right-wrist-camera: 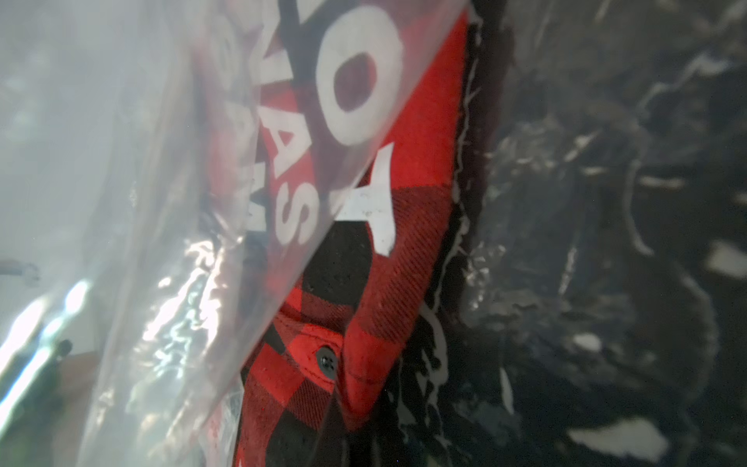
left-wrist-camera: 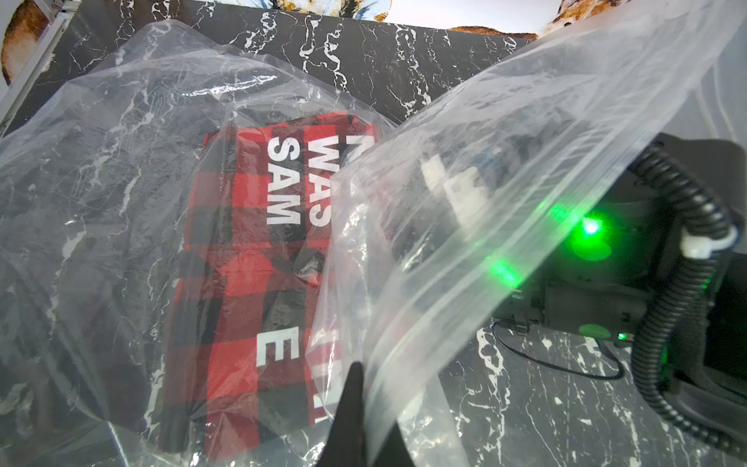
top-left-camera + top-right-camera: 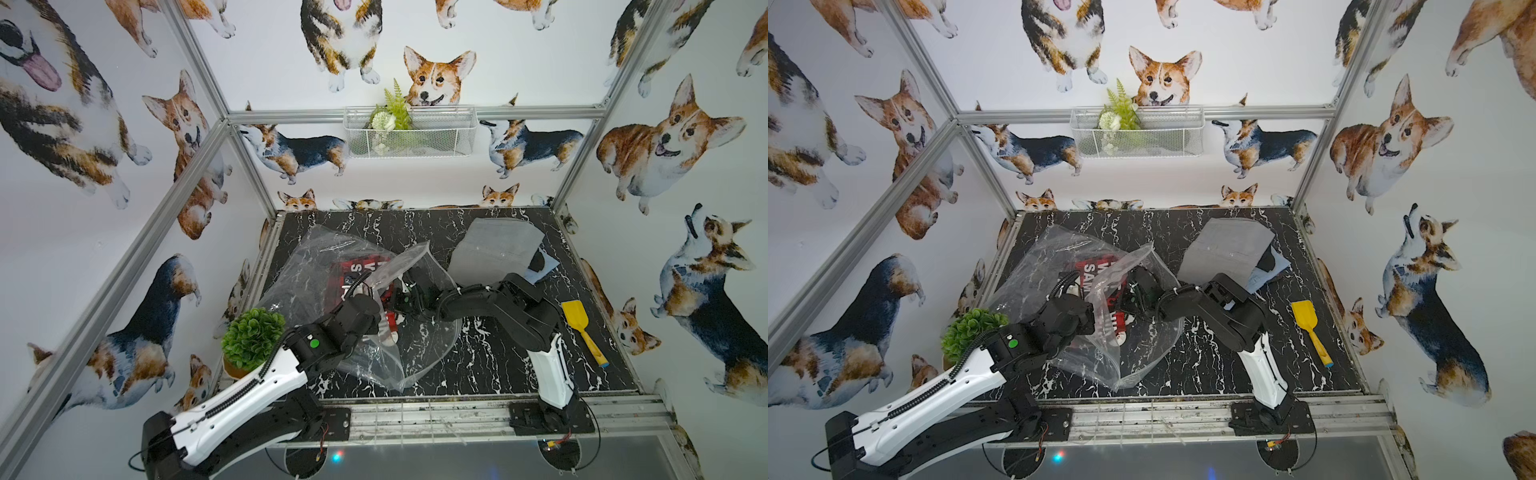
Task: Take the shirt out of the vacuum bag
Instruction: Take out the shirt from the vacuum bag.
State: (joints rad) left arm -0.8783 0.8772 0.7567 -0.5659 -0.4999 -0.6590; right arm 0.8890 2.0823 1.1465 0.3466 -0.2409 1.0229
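In both top views one vacuum bag (image 3: 307,266) lies on the table (image 3: 478,357), one plaid shirt (image 3: 353,272) inside; one potted plant (image 3: 252,337), grey cloth (image 3: 494,249) and yellow scoop (image 3: 582,328) around. The right gripper (image 3: 401,297) reaches in, pressed together. Left wrist: the left gripper (image 2: 351,396) pinches the bag's edge. Right wrist: plastic half-veils the shirt.

A red-and-black plaid shirt (image 2: 238,283), seen through a clear vacuum bag (image 2: 101,182), carries large white block capitals. In the left wrist view, "SAM" and "WAS" sit in stacked lines, with a lone "E" further along; a fold of the bag cuts off the neighbouring letters. The right wrist view shows "O", "T" and "AS". In a top view, "SAM" is readable on the shirt (image 3: 1096,270).
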